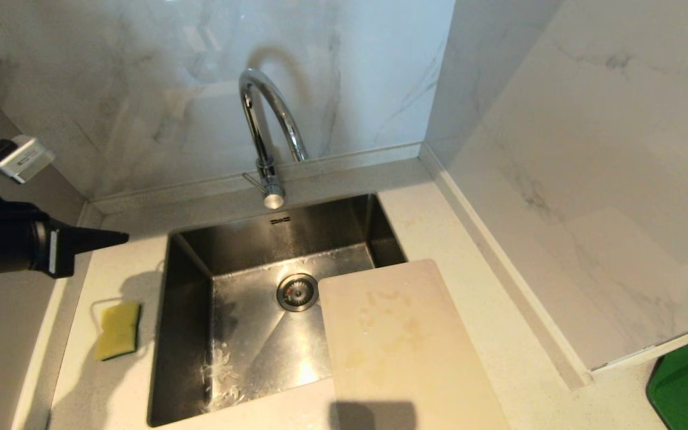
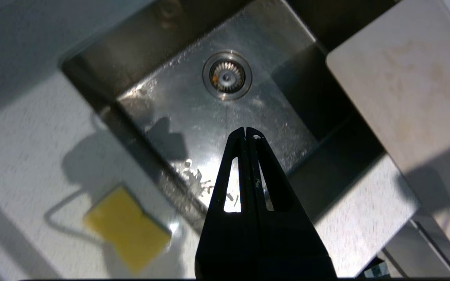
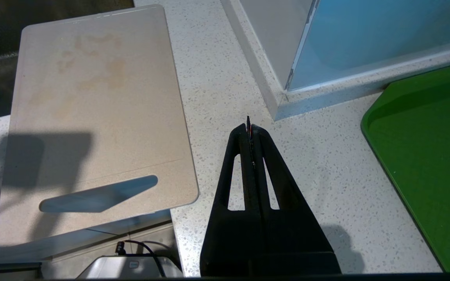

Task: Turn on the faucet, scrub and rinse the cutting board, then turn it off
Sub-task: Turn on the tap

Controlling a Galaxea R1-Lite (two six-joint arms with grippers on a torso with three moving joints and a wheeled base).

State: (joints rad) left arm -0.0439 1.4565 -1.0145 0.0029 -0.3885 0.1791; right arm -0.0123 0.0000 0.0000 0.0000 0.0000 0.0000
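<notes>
Left claw (image 1: 122, 237) pinched shut, empty, at nine o'clock. Tall chrome gooseneck faucet (image 1: 266, 128) dry at twelve; small side lever (image 1: 252, 179) wants gentle sideways nudge. Right claw (image 3: 249, 130) shut.

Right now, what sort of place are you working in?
Most likely a home kitchen counter: a steel sink set into a speckled worktop, a chrome faucet against marble-look wall panels, and a stained cutting board with a sponge beside the basin.

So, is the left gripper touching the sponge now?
Apart. In the head view the left gripper hangs above the counter, well back from the sponge; the left wrist view shows its shut fingers over the sink, sponge off to one side.
</notes>
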